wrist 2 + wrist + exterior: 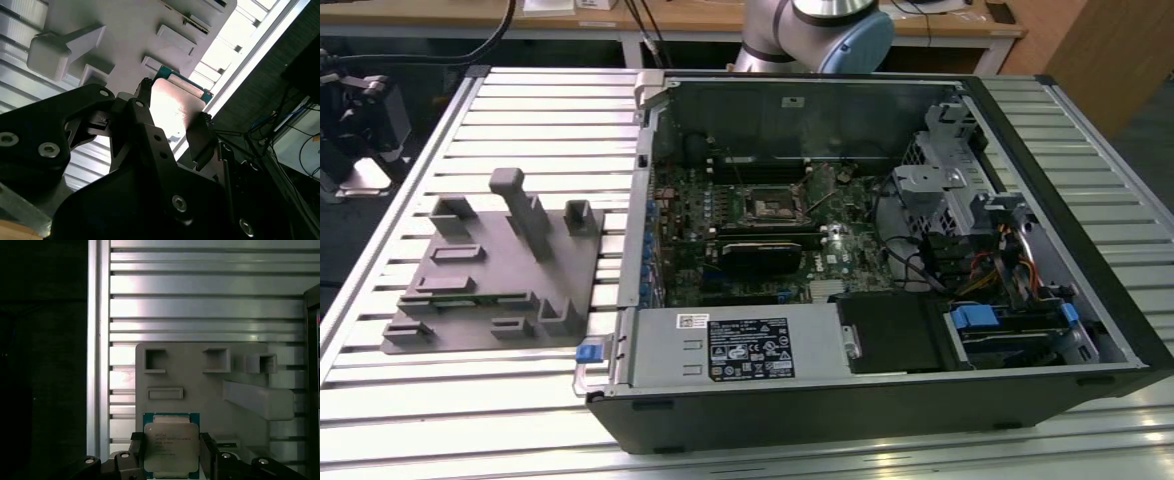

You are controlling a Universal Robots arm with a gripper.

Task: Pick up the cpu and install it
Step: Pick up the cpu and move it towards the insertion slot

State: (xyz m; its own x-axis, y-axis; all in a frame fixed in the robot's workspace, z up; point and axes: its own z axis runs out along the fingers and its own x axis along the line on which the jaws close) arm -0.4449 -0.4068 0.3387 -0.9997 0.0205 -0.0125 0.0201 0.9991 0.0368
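While the claw [171, 456] is clamped wide on the cpu [171, 442], its fingers [207, 452] pressing two opposite edges in both wrist views, the chip sits over the grey holder tray [200, 385] on the slatted surface [200, 305]. It hangs clear of the tray. By my judgement the grasp is made but the install is all left: the motherboard socket [767, 205] inside the open computer case [881, 405] looks unfilled, well apart from the tray.
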